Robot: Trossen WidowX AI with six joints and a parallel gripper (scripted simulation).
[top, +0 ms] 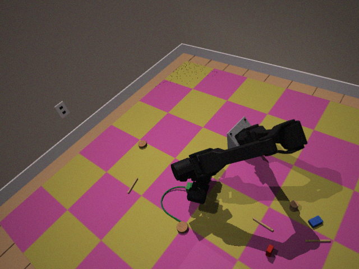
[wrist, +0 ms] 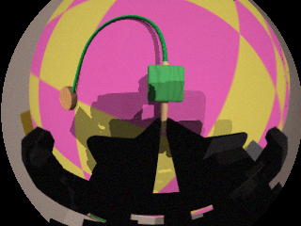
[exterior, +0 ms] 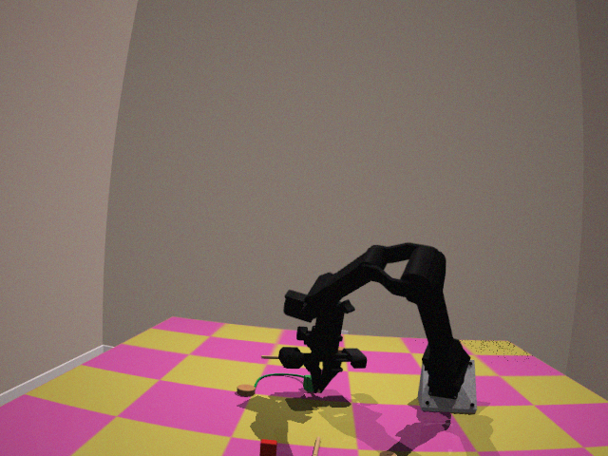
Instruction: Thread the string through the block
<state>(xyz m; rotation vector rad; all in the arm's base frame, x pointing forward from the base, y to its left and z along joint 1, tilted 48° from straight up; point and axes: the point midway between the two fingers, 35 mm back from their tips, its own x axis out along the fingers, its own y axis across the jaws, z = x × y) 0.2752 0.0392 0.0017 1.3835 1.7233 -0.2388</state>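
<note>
The green block (top: 189, 186) (exterior: 308, 384) (wrist: 166, 84) seems to stand on the table just beyond my fingertips. The stick (wrist: 164, 111) runs through its hole: one end sticks out on my side, and a very short piece shows at the far side. The green string (top: 161, 201) (exterior: 275, 374) (wrist: 132, 17) arches from that far end to the round wooden button (top: 182, 227) (exterior: 245, 390) (wrist: 69, 98). My gripper (exterior: 317, 390) (wrist: 162, 121) is shut on the stick's near end, low over the table. In the top view the arm hides the fingertips.
Loose sticks (top: 132, 185) (top: 262, 224) (top: 318, 240) lie on both sides of the arm. A red block (top: 269, 250) (exterior: 268, 447), a blue block (top: 315, 221) and a round wooden piece (top: 294, 205) lie on the right in the top view. Another round piece (top: 142, 144) lies farther left.
</note>
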